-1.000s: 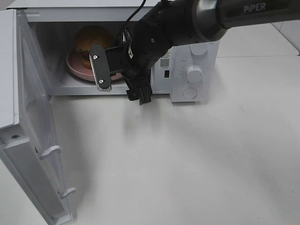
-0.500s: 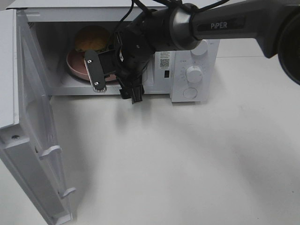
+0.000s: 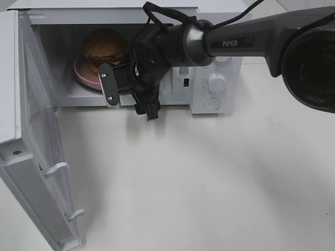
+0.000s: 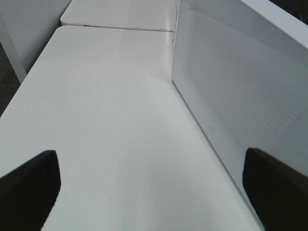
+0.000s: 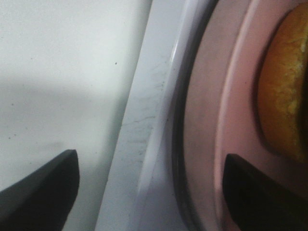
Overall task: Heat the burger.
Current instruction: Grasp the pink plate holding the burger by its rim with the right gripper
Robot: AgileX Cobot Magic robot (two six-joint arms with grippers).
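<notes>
Black right arm (image 3: 230, 39) comes in from the upper right of the high view and reaches across the middle to the open microwave (image 3: 209, 57), wrist bent down at the cavity mouth. Right gripper (image 3: 128, 97) sits at the front sill, rolled on its side — one finger (image 3: 109, 86) stands out pale-edged in front of the cavity, the other (image 3: 149, 107) hangs lower, over the white table (image 3: 209, 183). Jaws spread wide, nothing between them.

Burger (image 3: 103, 48) is inside the microwave, on the pink plate (image 3: 84, 76), toward the left and back of the cavity (bun top, lettuce and tomato visible). It lies beyond the fingertips, not between them; the upper finger overlaps the plate's near rim in the high view, contact can't be judged there.

Right wrist view: the gripper (image 5: 149, 192) frames the sill and the plate (image 5: 211, 120) edge, with the burger (image 5: 284, 96) at the far side of the frame — outside the jaw gap.

Microwave door (image 3: 36, 151) swung fully open to the left.

Left gripper (image 4: 159, 192) isn't in the high view; its own camera shows jaws wide apart, empty, over bare table (image 4: 106, 120) next to the perforated door (image 4: 240, 96).
</notes>
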